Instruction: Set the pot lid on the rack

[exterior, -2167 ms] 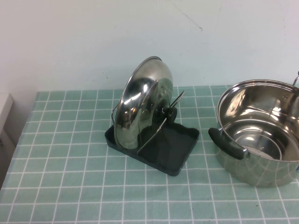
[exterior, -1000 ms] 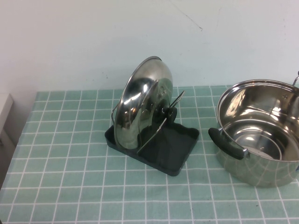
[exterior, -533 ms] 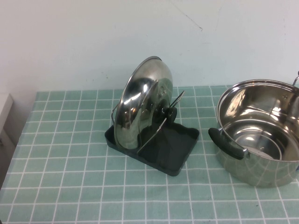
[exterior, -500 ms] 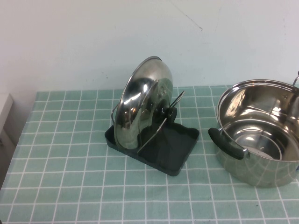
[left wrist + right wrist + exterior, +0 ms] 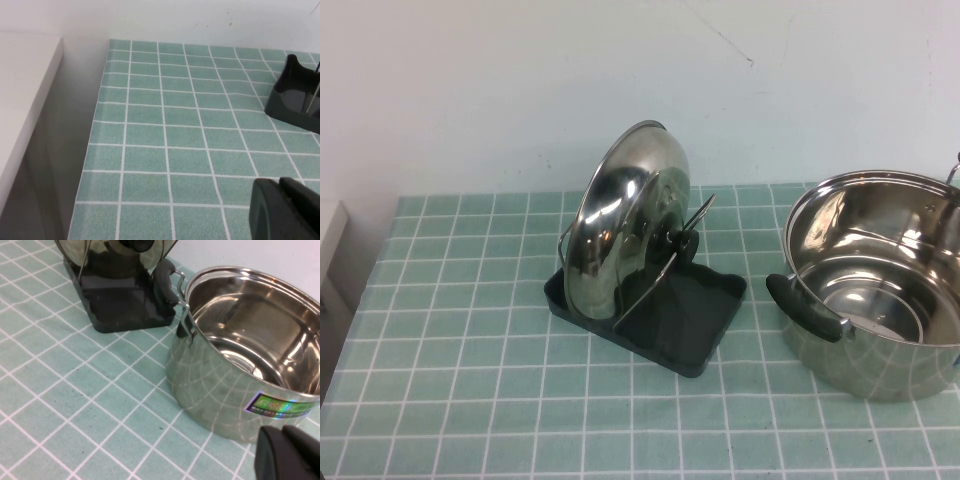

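Steel pot lid upright in rack, mid-table | left gripper nearer – left edge; right gripper beside pot | fingers: cannot tell

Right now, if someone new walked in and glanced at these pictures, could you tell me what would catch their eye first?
The shiny pot lid stands on edge in the dark rack at mid-table, propped by its wire loops. To the rack's right sits the deep steel pot, open and empty. Neither arm shows from above; a bit of the left tool hangs over the table's left part, and the right tool hangs near the pot.
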Controlling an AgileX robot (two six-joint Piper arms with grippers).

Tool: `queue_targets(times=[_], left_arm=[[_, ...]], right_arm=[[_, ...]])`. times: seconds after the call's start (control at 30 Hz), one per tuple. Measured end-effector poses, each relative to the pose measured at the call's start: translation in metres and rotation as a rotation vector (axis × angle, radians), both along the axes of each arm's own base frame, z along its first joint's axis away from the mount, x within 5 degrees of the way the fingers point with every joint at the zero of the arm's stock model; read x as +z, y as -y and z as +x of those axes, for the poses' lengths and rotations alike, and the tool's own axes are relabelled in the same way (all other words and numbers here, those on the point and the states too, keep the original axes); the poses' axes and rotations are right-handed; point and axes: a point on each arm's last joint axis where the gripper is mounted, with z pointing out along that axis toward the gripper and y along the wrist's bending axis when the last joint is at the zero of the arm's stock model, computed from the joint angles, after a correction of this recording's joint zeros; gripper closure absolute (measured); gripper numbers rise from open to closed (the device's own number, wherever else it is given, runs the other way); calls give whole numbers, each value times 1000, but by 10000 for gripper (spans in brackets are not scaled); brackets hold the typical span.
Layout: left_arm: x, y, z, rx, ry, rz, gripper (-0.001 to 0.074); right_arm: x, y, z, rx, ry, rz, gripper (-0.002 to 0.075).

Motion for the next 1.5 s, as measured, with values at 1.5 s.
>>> queue_targets(times=[1.5], left_arm=[[0, 0, 0, -1, -2, 1, 736]], right_arm=[[-101, 19, 24, -608, 52, 117, 727]])
